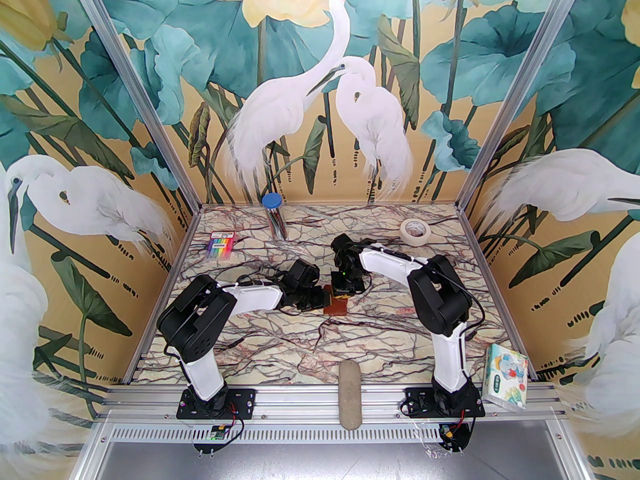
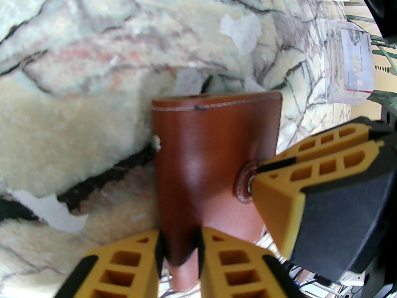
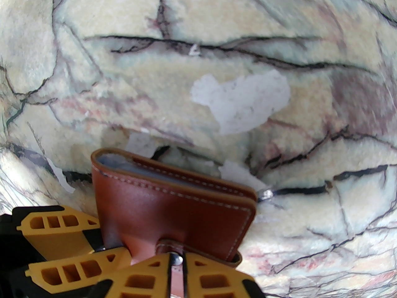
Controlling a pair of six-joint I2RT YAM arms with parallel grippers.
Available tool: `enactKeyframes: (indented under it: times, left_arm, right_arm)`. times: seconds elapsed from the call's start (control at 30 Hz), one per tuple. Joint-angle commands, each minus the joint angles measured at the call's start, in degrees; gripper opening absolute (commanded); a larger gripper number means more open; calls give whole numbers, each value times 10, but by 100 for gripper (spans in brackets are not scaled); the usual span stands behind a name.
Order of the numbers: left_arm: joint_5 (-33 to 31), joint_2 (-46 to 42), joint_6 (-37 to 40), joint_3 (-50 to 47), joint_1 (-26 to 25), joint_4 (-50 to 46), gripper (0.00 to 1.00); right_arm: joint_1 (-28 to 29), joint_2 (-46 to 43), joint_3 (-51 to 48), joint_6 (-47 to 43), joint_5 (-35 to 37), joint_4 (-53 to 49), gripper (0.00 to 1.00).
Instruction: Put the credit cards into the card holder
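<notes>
**Yellow fingers (image 2: 124, 265) clamped on card holder (image 2: 211, 154), tab pinched**

Closest to the left wrist lens, the left gripper (image 2: 180, 237) is seen closed on the near edge of the card holder. One finger is set on each side of the leather, which is pinched narrow between them. Just off its right finger, the right gripper (image 3: 177, 259) is pressed together on the snap tab (image 3: 173, 247). The metal button is held at its fingertips, and the strap runs back between the fingers.

Ahead of the right gripper's tips the holder is seen folded shut, with pale sleeves showing at its open end. Whether it rests on the marble-patterned table (image 3: 217, 57) or is raised off it cannot be told. Beyond the right gripper, as seen from the left wrist, a pale card (image 2: 356, 64) marked VIP lies apart from the holder, apparently under clear plastic.

The holder is judged light and soft. Its leather gives under the clamp, so it may bend or twist rather than lift flat. The tab is small and smooth and could slip if pulled sideways. A hold at the stitched edge or the spine is judged firmer than one on the flap. The card is expected to be stiff, thin and slippery, and best taken by a short edge.
</notes>
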Motion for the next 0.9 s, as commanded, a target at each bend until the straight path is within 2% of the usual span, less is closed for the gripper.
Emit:
enactKeyframes:
  times: [0.0, 0.07, 0.43, 0.87]
  left_arm:
    - [-9, 62, 9, -12, -11, -3, 26]
    - [-9, 63, 9, -11, -11, -3, 27]
    - [-9, 61, 8, -13, -11, -1, 27]
    - [-8, 62, 8, -14, -10, 1, 27]
  right_arm:
    - [14, 41, -3, -7, 43, -20, 14]
    - [18, 46, 2, -8, 61, -28, 13]
    - [19, -11, -9, 2, 32, 7, 15]
    - [11, -50, -18, 24, 29, 24, 17]
